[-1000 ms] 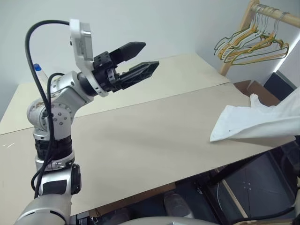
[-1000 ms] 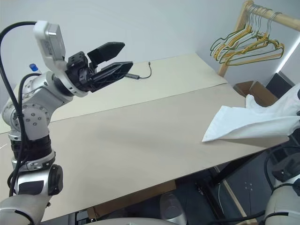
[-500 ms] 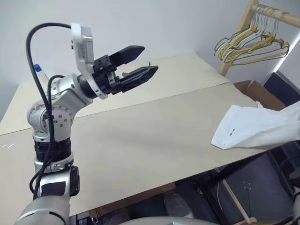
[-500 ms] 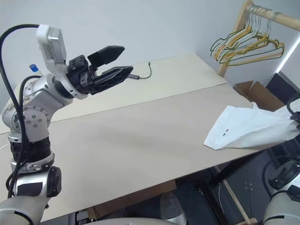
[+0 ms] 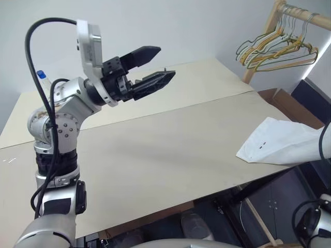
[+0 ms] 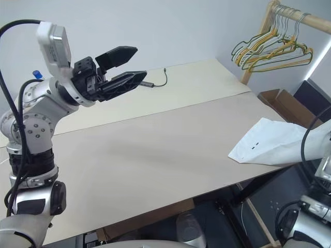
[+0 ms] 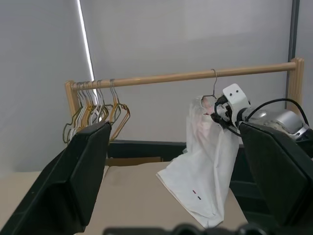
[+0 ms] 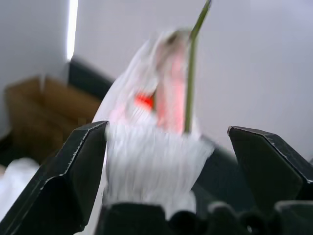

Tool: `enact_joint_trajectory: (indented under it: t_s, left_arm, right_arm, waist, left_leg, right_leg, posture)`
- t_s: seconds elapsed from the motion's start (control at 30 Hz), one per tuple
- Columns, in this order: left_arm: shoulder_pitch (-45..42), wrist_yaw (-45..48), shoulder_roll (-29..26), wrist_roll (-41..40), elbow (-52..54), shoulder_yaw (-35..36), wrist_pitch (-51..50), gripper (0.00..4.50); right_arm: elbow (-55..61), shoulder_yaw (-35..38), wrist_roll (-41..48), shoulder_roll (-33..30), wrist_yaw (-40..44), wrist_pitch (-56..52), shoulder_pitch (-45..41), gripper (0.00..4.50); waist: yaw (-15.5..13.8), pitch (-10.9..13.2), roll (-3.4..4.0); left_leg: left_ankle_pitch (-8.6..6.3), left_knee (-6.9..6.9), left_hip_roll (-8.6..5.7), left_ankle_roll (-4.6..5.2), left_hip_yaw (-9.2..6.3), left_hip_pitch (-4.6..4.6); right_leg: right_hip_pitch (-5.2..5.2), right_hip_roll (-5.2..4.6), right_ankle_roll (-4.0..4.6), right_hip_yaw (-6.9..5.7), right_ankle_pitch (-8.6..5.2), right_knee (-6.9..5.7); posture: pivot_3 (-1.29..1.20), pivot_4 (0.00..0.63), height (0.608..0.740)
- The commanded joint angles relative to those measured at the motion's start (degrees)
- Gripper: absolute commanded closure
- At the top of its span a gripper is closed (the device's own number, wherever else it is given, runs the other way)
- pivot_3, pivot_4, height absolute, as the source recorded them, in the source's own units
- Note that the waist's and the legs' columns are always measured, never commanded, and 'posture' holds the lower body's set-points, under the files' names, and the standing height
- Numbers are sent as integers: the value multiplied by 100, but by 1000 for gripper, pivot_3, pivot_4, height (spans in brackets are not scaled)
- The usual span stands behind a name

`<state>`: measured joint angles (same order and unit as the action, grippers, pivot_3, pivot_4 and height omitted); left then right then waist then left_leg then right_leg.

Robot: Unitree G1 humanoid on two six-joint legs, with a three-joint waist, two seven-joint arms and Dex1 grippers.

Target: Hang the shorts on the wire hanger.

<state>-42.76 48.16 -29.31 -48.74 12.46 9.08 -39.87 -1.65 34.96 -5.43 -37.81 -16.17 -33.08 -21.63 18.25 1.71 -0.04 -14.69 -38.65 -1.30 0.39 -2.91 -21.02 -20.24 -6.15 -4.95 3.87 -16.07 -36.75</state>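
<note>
Left gripper: raised over the bench, jaws spread, empty.
Shorts: draped on the wire hanger on the rail, lower hem trailing onto the bench edge.
Right gripper: jaws wide, just before the cloth, holding nothing.
Advice: back straight off, avoiding snagging fabric or tugging the hook.
</note>
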Motion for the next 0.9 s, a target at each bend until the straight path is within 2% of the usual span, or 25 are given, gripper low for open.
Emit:
enact_joint_trajectory:
  t_s: [0.03,0.17,0.23,0.3,0.37,0.43,0.5,0.67,0.77,0.9]
  left_arm:
    - [-180,57,-88,85,-43,25,152,0]
    - [-73,-38,-192,280,2,53,194,0]
    - [147,-111,-329,581,70,68,379,0]
    - [469,-284,-356,967,139,125,779,0]
    - [835,-97,-662,1179,190,113,873,0]
    - [1211,123,-831,1149,372,187,968,0]
    - [1511,71,-959,1147,609,202,923,0]
    - [2316,53,-1250,1302,1253,264,1001,0]
    - [2793,31,-1412,1399,1572,365,1031,0]
    - [3266,52,-1666,1610,1671,552,1137,0]
  right_arm:
    - [558,-235,-405,130,-433,1423,186,14]
    - [881,-722,-1108,-100,-642,2733,420,14]
    - [1247,-1016,-991,-203,-201,3042,234,14]
    - [1708,-1268,278,-82,953,2820,-122,14]
    - [1984,-1607,1630,-65,2315,2349,-394,14]
    - [1915,-1941,2423,-190,3554,2146,-470,14]
    - [1624,-2287,2785,-322,4541,2056,-540,14]
    - [772,-3238,3049,-590,6709,1991,-941,14]
    - [349,-3651,2939,-644,7500,1972,-1202,14]
    - [90,-3732,2873,-548,7782,1953,-1326,14]
  waist:
    - [5,0,0]
    - [10,1,1]
    - [33,2,3]
    - [64,4,0]
    - [83,20,-25]
    - [80,29,-51]
    - [-33,45,-86]
    - [-522,63,-90]
    - [-837,70,-86]
    - [-1238,71,-86]
  left_leg:
    - [0,0,0,0,0,2]
    - [0,0,-1,0,0,5]
    - [0,3,-2,0,3,8]
    - [0,13,-1,0,4,24]
    - [0,26,8,0,5,59]
    - [0,37,31,-1,-5,83]
    - [-2,38,51,-4,-18,82]
    - [-6,39,62,-9,-2,57]
    - [-6,38,71,-9,-1,24]
    - [-4,38,84,-13,-1,-6]
  right_leg:
    - [0,0,0,0,0,0]
    - [1,0,0,3,0,0]
    - [0,0,0,7,0,1]
    - [7,3,-1,11,0,0]
    - [34,11,-4,13,-2,4]
    - [58,38,-4,8,-3,14]
    - [60,56,5,-2,3,25]
    - [30,49,62,11,44,55]
    - [-12,55,69,10,51,52]
    - [-51,73,86,3,61,50]
  posture:
    - [-305,0,740]
    - [-290,0,740]
    - [-285,0,740]
    - [-258,0,740]
    - [-237,0,740]
    - [-208,0,740]
    - [-164,0,740]
    - [-73,0,740]
    - [-25,0,740]
    - [-16,0,740]
